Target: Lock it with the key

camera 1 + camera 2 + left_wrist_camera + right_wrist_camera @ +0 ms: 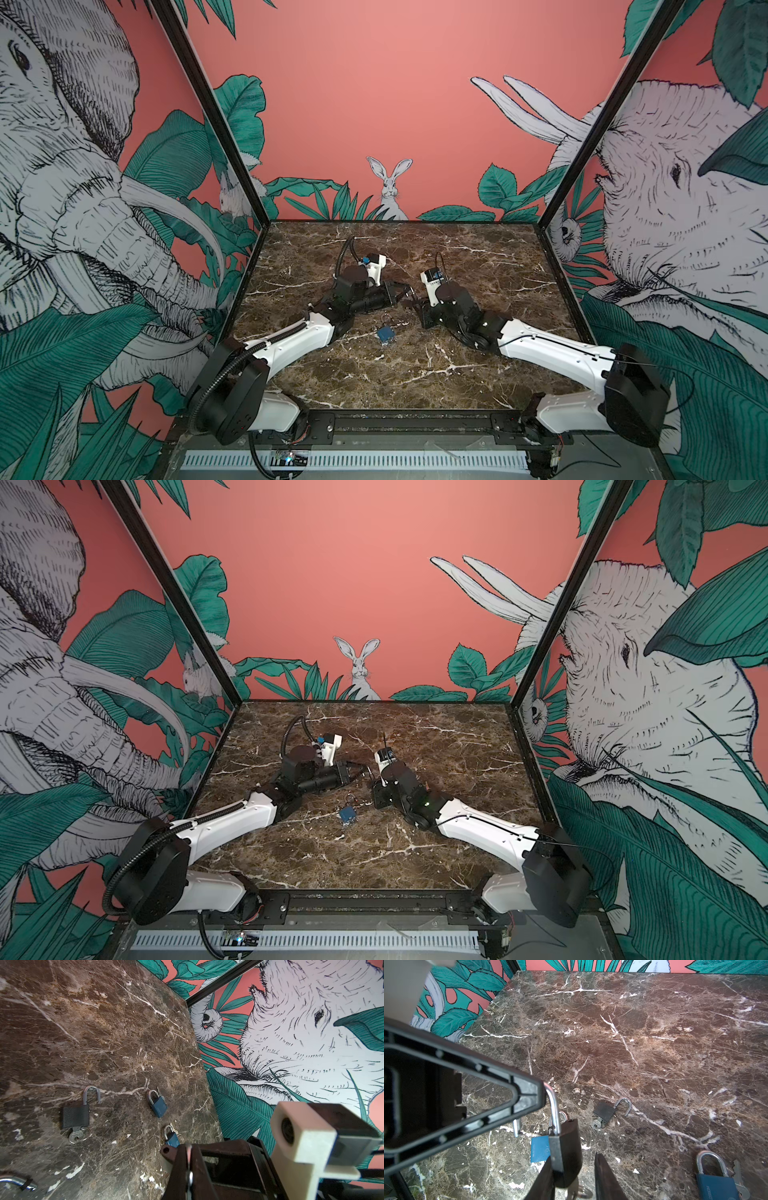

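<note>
The left gripper (188, 1148) clenched the shackle (553, 1105) of the black padlock (566, 1157), whose body hung between the parted jaws of the right gripper (572, 1167).

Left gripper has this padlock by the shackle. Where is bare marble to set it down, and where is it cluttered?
Free: the marble table from the open black padlock to the back wall, and the near strip along its front edge. Crowded: below the held padlock, where a blue padlock lies, with a second blue padlock nearby.
</note>
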Controlling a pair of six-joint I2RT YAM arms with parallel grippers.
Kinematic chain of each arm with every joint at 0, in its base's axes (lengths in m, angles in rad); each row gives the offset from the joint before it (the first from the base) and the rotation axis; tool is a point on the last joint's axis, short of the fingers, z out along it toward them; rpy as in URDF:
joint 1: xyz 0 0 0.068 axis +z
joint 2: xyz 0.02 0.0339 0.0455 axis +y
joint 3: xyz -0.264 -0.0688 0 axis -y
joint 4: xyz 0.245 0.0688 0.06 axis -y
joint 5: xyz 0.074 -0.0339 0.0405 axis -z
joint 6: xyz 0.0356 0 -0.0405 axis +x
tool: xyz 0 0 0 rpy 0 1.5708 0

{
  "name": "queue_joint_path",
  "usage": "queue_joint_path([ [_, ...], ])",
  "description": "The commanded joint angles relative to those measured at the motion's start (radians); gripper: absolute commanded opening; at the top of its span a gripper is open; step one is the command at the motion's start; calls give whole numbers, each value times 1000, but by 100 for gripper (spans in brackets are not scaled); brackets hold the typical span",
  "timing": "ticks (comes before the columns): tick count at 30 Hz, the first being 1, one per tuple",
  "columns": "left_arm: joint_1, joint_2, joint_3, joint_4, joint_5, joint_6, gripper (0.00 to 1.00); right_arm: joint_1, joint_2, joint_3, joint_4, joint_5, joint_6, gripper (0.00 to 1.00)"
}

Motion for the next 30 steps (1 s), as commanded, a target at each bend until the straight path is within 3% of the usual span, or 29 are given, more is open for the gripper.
queue_joint_path([
  [1, -9, -40, 31, 15, 15, -10, 0, -2, 17, 37, 34, 44, -6, 30],
  [9, -9, -34, 28, 15, 13, -6, 0, 0, 27, 43, 41, 36, -7, 31],
  [18, -9, -43, 24, 14, 18, -3, 0, 0, 21, 32, 47, 40, -7, 2],
  [21, -9, -56, 21, -6, 16, 9, 0, -4, 0, 22, 44, 28, -8, 0],
  [28, -7, -90, 32, -112, -5, 93, 0, -57, -48, 29, -10, -205, 18, 0],
  [30, -4, -102, 36, -146, -15, 116, 12, -85, -57, 42, -46, -296, 29, 0],
])
